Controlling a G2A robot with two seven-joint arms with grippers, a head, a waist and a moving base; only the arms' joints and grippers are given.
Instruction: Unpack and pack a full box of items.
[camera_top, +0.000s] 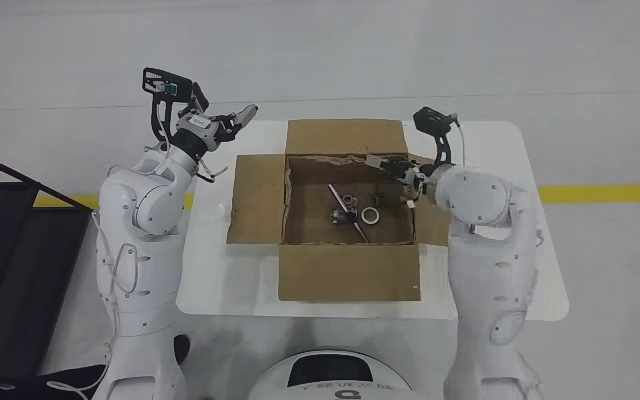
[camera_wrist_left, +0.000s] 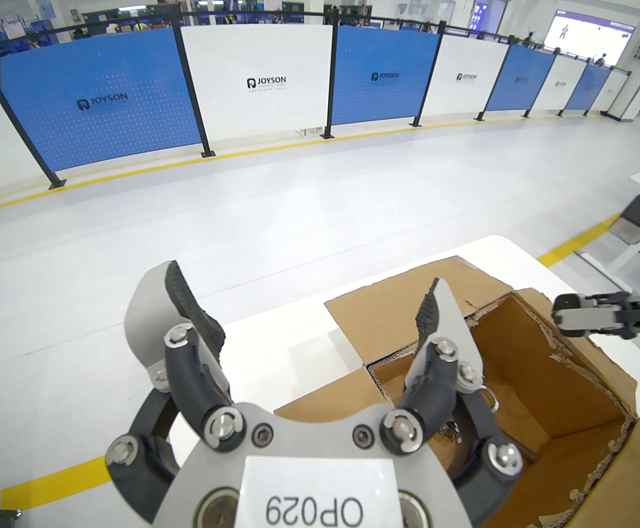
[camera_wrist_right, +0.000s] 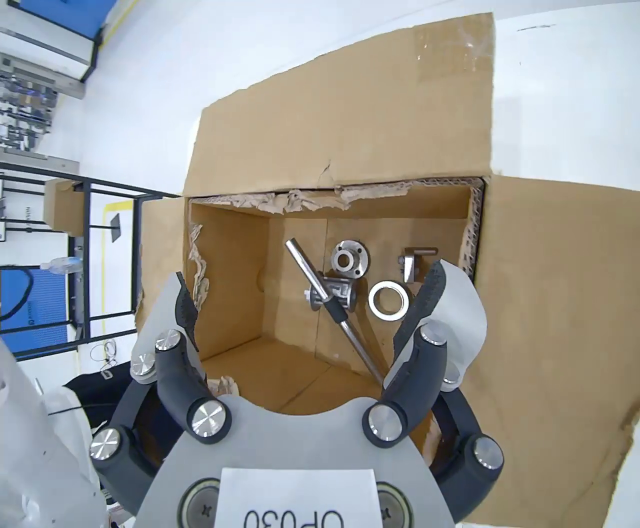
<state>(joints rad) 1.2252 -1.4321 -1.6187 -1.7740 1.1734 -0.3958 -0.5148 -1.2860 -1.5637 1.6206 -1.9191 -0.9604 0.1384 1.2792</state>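
An open cardboard box (camera_top: 345, 272) stands in the middle of the white table, all its flaps folded out. On its floor lie a long metal rod (camera_wrist_right: 327, 305), a round flange (camera_wrist_right: 350, 258), a metal ring (camera_wrist_right: 389, 300), a small bracket (camera_wrist_right: 414, 261) and a spool-shaped part (camera_wrist_right: 340, 295). My right gripper (camera_wrist_right: 309, 277) hangs open over the box's right rim (camera_top: 385, 162), with nothing between its fingers. My left gripper (camera_wrist_left: 304, 277) is raised off the box's far left corner (camera_top: 243, 115), open and empty. The box (camera_wrist_left: 550, 380) shows in the left wrist view too.
The table (camera_top: 490, 150) has bare strips to the left and right of the box flaps. A black frame (camera_top: 20, 230) stands on the floor at the left. A yellow floor line (camera_top: 590, 192) runs behind the table. Blue and white fence panels (camera_wrist_left: 260, 85) stand far off.
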